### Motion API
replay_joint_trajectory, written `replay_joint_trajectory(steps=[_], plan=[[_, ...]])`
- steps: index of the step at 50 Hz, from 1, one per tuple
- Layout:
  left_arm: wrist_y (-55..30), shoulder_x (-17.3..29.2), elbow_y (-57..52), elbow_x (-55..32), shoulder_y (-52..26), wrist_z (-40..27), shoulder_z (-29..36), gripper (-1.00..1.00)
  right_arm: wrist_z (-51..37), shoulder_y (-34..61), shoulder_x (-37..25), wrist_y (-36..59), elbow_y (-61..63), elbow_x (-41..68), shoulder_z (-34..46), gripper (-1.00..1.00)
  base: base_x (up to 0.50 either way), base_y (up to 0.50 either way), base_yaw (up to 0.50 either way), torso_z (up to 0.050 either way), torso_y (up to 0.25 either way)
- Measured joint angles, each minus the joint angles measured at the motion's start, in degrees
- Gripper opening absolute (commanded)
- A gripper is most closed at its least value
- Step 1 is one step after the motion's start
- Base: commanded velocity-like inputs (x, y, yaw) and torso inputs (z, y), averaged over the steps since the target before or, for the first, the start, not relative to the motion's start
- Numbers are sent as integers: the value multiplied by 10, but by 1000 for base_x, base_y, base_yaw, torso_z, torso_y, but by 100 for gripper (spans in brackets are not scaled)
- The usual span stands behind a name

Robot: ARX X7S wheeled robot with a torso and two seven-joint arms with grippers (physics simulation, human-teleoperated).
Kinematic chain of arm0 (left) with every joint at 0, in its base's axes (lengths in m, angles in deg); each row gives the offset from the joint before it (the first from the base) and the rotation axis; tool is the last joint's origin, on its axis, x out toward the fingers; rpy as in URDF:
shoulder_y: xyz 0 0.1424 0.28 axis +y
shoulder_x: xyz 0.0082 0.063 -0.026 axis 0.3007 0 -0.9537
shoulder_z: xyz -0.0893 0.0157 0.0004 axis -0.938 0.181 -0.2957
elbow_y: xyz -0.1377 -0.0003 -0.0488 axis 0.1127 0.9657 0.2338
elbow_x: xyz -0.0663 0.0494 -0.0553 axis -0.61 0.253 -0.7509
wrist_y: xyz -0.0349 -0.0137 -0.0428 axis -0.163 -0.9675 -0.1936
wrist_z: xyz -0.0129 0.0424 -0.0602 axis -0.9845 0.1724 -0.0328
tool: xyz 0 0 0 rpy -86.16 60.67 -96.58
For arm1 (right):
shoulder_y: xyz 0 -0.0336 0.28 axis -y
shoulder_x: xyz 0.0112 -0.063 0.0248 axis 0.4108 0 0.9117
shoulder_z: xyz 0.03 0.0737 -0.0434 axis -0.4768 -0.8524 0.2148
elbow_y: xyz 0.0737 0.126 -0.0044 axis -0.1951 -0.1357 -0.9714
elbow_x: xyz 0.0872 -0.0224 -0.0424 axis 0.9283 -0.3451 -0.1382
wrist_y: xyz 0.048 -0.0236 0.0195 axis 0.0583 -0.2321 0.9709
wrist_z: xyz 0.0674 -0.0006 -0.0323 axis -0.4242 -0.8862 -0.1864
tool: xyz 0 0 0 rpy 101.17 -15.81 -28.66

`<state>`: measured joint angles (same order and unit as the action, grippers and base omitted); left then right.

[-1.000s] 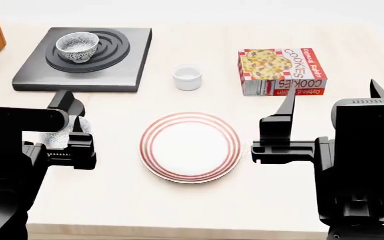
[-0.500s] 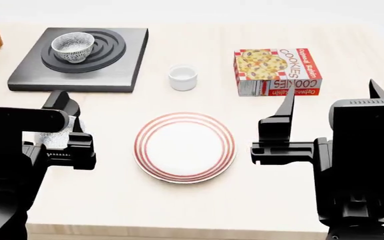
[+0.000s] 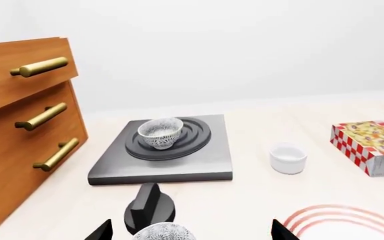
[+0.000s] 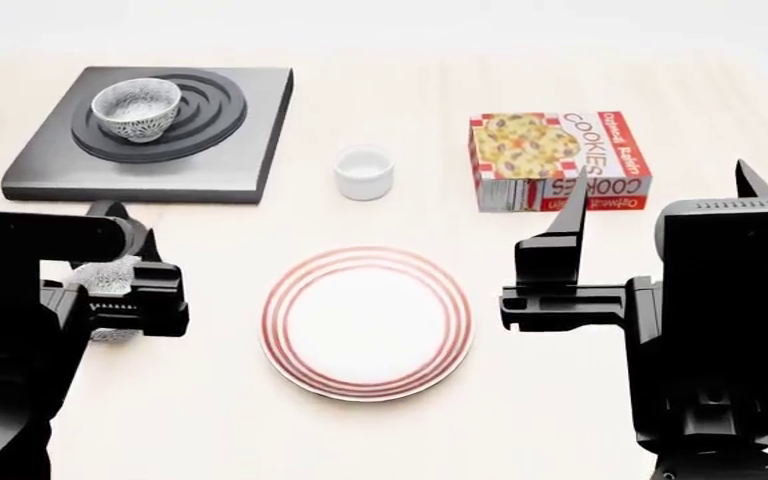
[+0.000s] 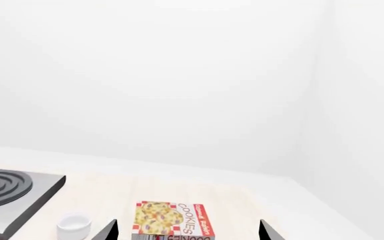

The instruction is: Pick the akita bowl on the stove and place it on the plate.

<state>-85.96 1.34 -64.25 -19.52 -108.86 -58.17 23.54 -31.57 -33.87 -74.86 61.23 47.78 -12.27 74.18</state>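
Drawer unit [image 3: 28, 135]: seen at the far left, beside the stove; it is to be kept clear of during the reach.
Left gripper [image 3: 188, 232]: fingers spread, nothing pinched; a second speckled bowl [image 4: 107, 275] sits on the table under it and is the one to be grasped.
Stove [image 4: 217, 150]: the akita bowl [image 4: 135, 108] is seen upright on the burner rings, well apart from the left gripper.
Step in hand: judged as the grasp; the gripper should be lowered over the near bowl, then closed on the rim of the target.
White cup [image 4: 364, 172]: between stove and cookie box [image 4: 558, 160], off the path.
Plate [image 4: 291, 340]: bare, centred in front.
Right gripper [image 4: 660, 205]: fingers spread, idle.
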Motion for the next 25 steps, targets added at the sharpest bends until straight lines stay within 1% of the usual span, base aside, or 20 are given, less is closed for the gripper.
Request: replay_joint_trajectory(steps=[25], plan=[[5, 6, 7, -5, -5, -4, 5, 100, -4, 0, -3, -1, -1, 6, 0, 100, 157, 0, 0, 0, 0]])
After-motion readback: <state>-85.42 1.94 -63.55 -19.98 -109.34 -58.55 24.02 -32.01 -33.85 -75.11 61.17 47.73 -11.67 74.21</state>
